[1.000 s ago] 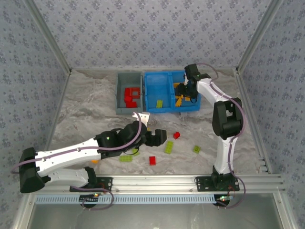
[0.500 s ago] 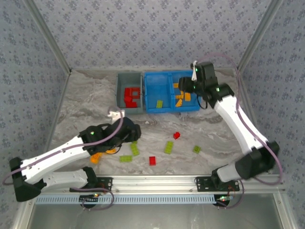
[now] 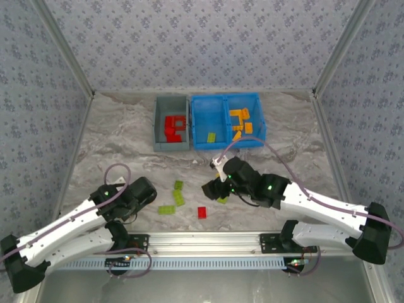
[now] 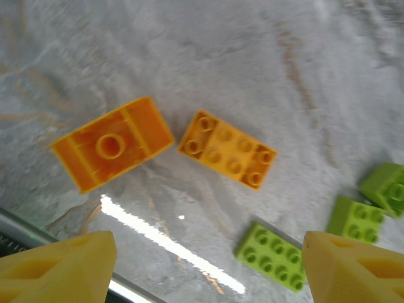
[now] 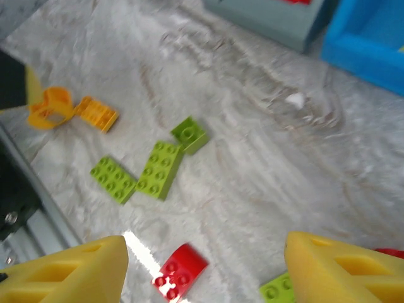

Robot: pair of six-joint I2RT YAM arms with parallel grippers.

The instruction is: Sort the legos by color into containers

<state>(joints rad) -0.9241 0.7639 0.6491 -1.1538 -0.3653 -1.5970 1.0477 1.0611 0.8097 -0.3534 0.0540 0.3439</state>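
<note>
Loose legos lie near the table's front. Two orange bricks (image 4: 112, 151) (image 4: 228, 149) sit below my open left gripper (image 4: 208, 271) (image 3: 140, 194), which hangs over bare table between them and a lime 2x4 (image 4: 273, 255). Three lime bricks (image 3: 178, 185) (image 3: 180, 199) (image 3: 166, 209) lie in a cluster, with a red brick (image 3: 202, 212) (image 5: 180, 271) to their right. My open right gripper (image 3: 211, 188) (image 5: 205, 271) hovers behind that red brick, empty. The grey bin (image 3: 158, 129) holds red pieces (image 3: 173, 128). The blue pair (image 3: 226, 121) holds a lime brick (image 3: 212, 137) and orange bricks (image 3: 241, 123).
Another lime brick (image 5: 278, 291) and a red one (image 5: 388, 252) lie beside the right finger. A metal rail (image 3: 208, 240) runs along the near edge. Patterned walls enclose the table on three sides. Both arms stretch low across the front.
The right arm left the blue bin's right compartment and swung over to the table's middle. The left arm pulled back toward the left front, uncovering the lime bricks.
</note>
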